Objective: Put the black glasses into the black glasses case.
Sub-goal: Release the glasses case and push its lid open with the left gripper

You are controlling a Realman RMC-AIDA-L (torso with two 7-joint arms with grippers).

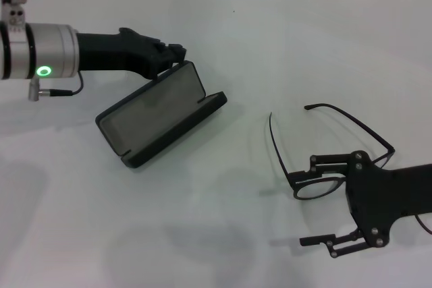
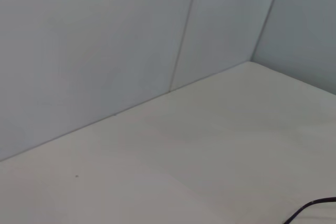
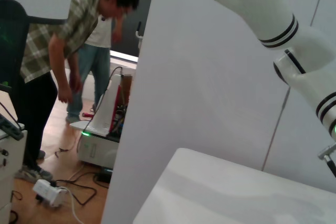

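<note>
Two tools show in the head view, and no lettering can be read on anything there. The left tool (image 1: 172, 55), in the upper left of the frame, meets the raised lid of the black glasses case (image 1: 158, 114) at its top edge; whether its fingers are closed on the lid I cannot tell. The case stands open on the white tabletop (image 1: 223, 220), grey lining facing forward, left of centre. The black glasses (image 1: 317, 180) lie on the tabletop in the lower right of the frame, temple arms unfolded and pointing toward the far edge. The right tool (image 1: 322, 202) hovers at them with its fingers spread wide, one finger (image 1: 334, 162) at the frame's upper rim and the other nearer the bottom of the frame, gripping nothing. Only the head view shows case and tools. The left wrist view gives just bare tabletop, wall panels and part of a temple arm of the glasses at the lower right. The right wrist view looks beyond a white partition to people (image 3: 63, 51) standing over floor equipment, with the white left arm (image 3: 273, 30) at the upper right.
</note>
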